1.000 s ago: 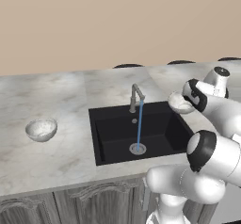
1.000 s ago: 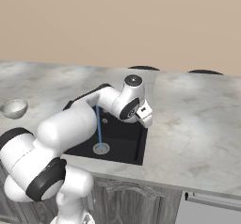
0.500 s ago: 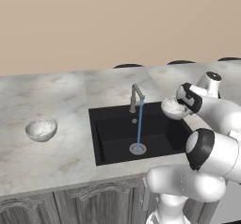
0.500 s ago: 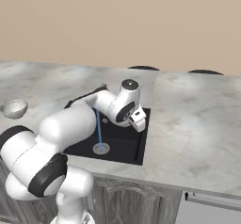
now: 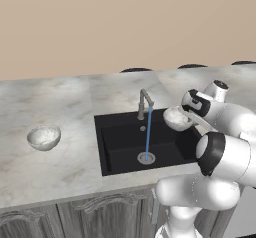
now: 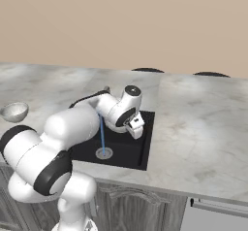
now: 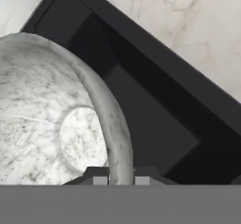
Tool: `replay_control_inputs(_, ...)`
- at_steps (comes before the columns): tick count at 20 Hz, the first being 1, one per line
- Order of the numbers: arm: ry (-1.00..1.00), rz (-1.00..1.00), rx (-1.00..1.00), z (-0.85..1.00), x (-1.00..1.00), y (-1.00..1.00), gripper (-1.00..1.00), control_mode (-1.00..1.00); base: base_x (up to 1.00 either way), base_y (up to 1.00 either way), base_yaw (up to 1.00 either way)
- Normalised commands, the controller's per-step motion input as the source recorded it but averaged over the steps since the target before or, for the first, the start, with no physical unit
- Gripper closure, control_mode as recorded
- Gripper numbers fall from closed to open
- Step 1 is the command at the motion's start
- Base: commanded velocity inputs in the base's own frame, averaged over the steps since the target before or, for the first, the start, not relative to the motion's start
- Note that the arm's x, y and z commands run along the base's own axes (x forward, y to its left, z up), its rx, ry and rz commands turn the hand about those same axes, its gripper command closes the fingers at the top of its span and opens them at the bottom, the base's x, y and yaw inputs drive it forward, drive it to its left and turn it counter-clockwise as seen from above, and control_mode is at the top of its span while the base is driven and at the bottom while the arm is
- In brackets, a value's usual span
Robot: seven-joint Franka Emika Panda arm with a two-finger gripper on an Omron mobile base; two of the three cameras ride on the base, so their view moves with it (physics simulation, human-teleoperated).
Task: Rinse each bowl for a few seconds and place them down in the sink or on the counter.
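Tool [image 7: 121,177]: pinching a bowl [image 5: 176,118] rim, above the sink [image 5: 120,149] right side.
Second bowl [image 5: 44,137]: on the table [image 5: 60,167], well left.

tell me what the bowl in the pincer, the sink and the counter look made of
Held bowl: looks like glazed ceramic or stone, glossy white with grey speckles and veins.
Sink: matte black basin, maybe composite or coated metal; hard to tell.
Counter: polished marble-like stone, light grey with darker veining.
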Motion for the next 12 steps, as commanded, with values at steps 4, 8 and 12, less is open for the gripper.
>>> replay_control_inputs(4, 0.04, 0.0, 0.08, -0.2, 0.11, 0.27, 1.0, -1.0, 0.0, 0.0, 0.0)
replay_control_inputs(8, 0.02, 0.0, 0.07, -0.17, 0.13, 0.25, 1.0, -1.0, 0.0, 0.0, 0.0)
replay_control_inputs(12, 0.02, 0.0, 0.06, -0.17, 0.17, 0.28, 1.0, -1.0, 0.0, 0.0, 0.0)
